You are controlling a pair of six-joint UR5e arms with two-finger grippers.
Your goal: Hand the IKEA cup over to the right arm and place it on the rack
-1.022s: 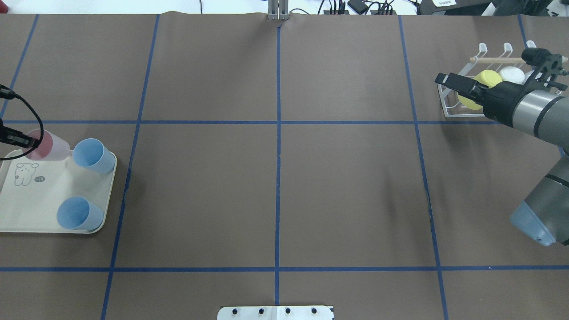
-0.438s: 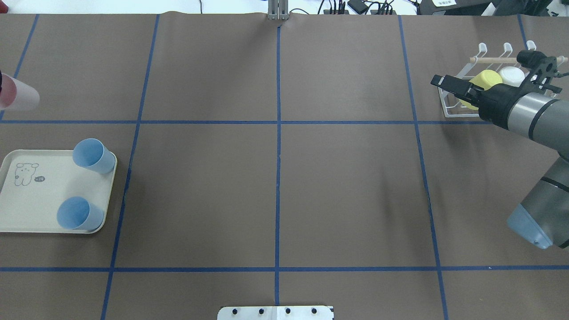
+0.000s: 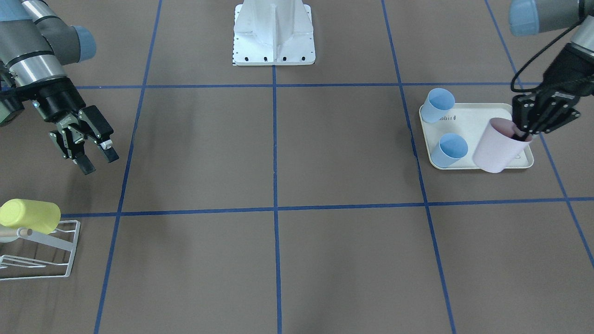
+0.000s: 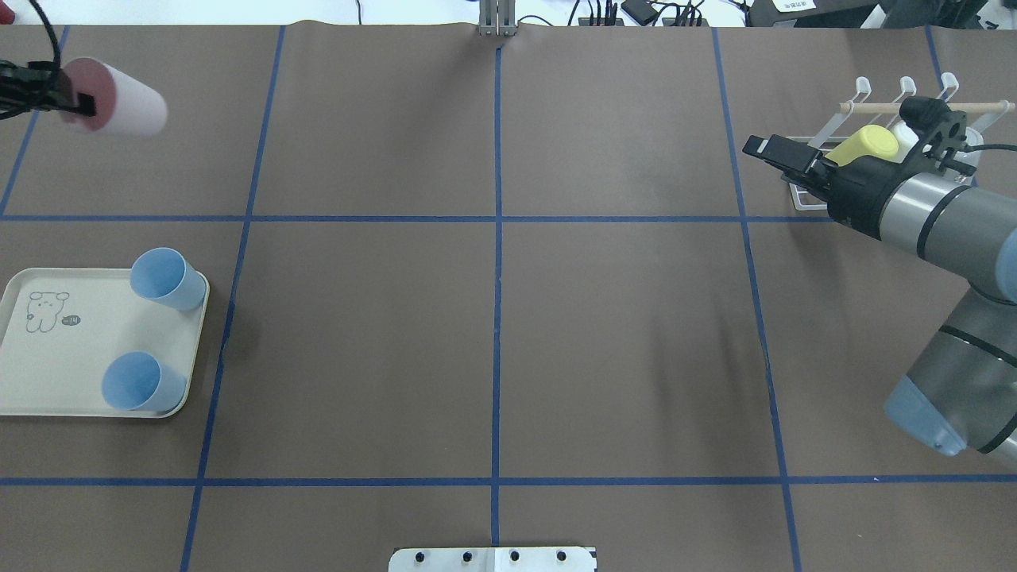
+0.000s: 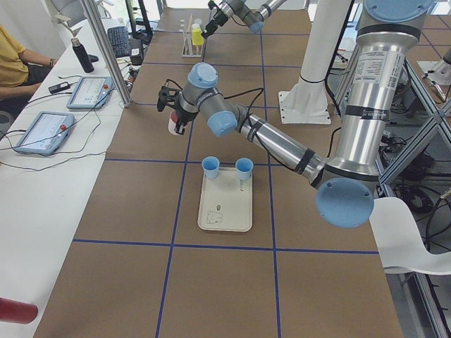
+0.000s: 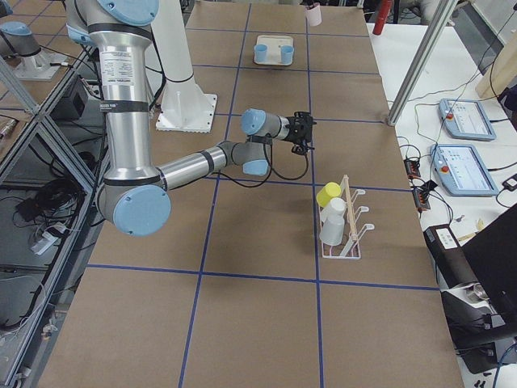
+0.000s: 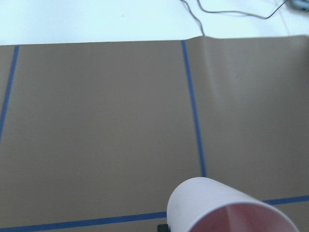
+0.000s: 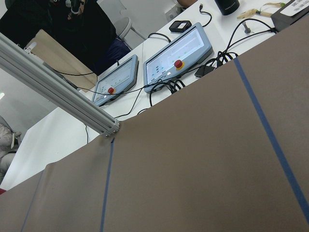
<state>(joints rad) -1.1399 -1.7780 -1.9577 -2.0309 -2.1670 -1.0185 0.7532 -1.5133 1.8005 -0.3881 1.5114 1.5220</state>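
Observation:
A pale pink cup (image 4: 127, 102) hangs in the air over the table's far left, lying on its side. My left gripper (image 4: 78, 100) is shut on its rim, one finger inside. The front view shows the same grip (image 3: 522, 135) on the pink cup (image 3: 499, 147), and the cup fills the bottom of the left wrist view (image 7: 227, 208). My right gripper (image 3: 98, 161) is open and empty, just left of the white wire rack (image 4: 804, 200) in the overhead view (image 4: 764, 148). The rack holds a yellow cup (image 4: 868, 144).
A cream tray (image 4: 48, 373) at the near left holds two blue cups (image 4: 163, 278) (image 4: 139, 383). A white cup (image 6: 331, 225) also sits on the rack (image 6: 349, 230). The robot base plate (image 3: 274, 32) is at the table's middle edge.
My left gripper lifted the pink cup off the tray and carried it toward the far side, then rightward. My right gripper drew back from the rack toward the table's centre.

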